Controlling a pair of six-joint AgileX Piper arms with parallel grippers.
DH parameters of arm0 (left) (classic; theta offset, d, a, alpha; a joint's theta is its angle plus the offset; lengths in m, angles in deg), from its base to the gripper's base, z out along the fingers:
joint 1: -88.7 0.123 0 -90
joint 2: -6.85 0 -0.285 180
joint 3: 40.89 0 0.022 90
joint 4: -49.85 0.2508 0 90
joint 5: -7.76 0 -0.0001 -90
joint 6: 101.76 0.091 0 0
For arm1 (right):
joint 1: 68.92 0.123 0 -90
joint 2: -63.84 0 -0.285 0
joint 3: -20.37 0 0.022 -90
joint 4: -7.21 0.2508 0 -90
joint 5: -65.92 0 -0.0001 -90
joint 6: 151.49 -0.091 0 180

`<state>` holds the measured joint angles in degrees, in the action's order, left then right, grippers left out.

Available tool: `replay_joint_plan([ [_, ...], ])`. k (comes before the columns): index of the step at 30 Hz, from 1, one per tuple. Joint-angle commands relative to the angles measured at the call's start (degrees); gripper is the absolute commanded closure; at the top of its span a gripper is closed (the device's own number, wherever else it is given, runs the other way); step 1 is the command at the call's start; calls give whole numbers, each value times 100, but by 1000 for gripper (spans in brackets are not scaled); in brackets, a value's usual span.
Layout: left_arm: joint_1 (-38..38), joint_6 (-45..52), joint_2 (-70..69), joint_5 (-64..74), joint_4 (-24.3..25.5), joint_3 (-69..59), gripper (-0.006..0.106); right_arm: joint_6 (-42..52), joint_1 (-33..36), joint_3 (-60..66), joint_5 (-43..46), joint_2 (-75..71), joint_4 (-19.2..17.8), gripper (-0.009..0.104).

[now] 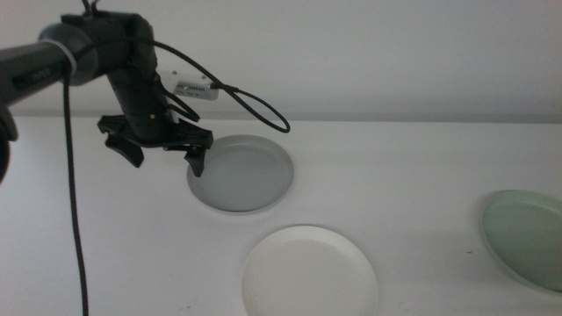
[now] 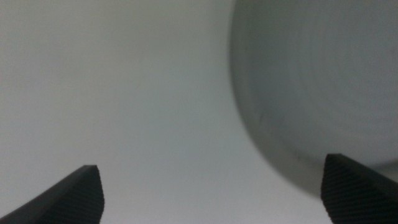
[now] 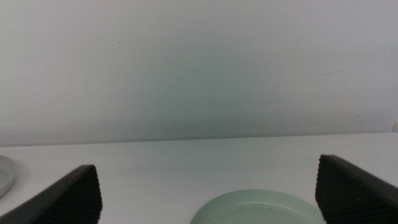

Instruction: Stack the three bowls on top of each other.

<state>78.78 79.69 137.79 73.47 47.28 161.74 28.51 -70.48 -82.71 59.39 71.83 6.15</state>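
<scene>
Three bowls lie apart on the white table. The grey bowl [image 1: 241, 173] is in the middle, the white bowl [image 1: 308, 270] sits nearer the front, and the pale green bowl [image 1: 527, 237] is at the right edge. My left gripper [image 1: 163, 154] hangs open just above the table at the grey bowl's left rim, one finger over that rim. In the left wrist view the grey bowl [image 2: 323, 93] fills one side, blurred, and the left gripper [image 2: 211, 193] holds nothing. The right gripper [image 3: 208, 193] is open and empty, out of the middle view, with the green bowl [image 3: 261, 208] just beyond it.
A black cable [image 1: 250, 101] loops from the left arm over the table behind the grey bowl. A small white device [image 1: 197, 89] sits on the arm's wrist. A pale wall backs the table.
</scene>
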Motion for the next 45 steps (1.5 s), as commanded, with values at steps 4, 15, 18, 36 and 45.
replay_joint_plan([
  [4,-42,11,210,-353,-311,47,9,0,-13,249,42,-224,-29,3],
  [15,-42,23,535,-440,-602,47,20,0,-13,249,42,-224,-29,3],
  [18,-52,23,559,-440,-569,47,25,0,-13,249,42,-224,-29,3],
  [36,-52,259,559,-453,-844,47,58,0,-13,249,42,-224,-29,3],
  [45,-52,281,559,-438,-844,47,86,0,-13,249,42,-224,-29,3],
])
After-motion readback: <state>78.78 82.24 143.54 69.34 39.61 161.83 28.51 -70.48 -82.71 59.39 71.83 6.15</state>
